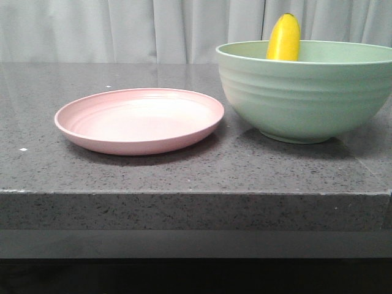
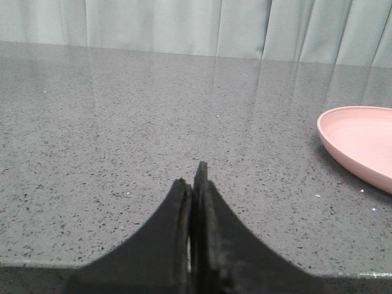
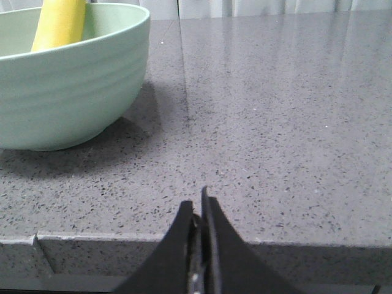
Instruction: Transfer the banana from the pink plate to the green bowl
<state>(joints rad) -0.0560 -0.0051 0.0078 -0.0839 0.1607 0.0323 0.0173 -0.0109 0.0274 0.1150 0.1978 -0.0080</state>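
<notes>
The yellow banana [image 1: 284, 38] stands on end inside the green bowl [image 1: 306, 92] at the right of the counter, its dark tip above the rim. The pink plate [image 1: 139, 120] lies bare to the bowl's left. In the right wrist view the bowl [image 3: 61, 86] and the banana [image 3: 59, 23] are apart from my right gripper [image 3: 197, 205], which is shut and empty at the counter's front edge. My left gripper [image 2: 192, 177] is shut and empty over the counter, with the plate's rim [image 2: 358, 147] off to one side. Neither gripper shows in the front view.
The grey speckled counter [image 1: 184, 171] has a front edge close to the camera. A pale curtain [image 1: 122, 27] hangs behind it.
</notes>
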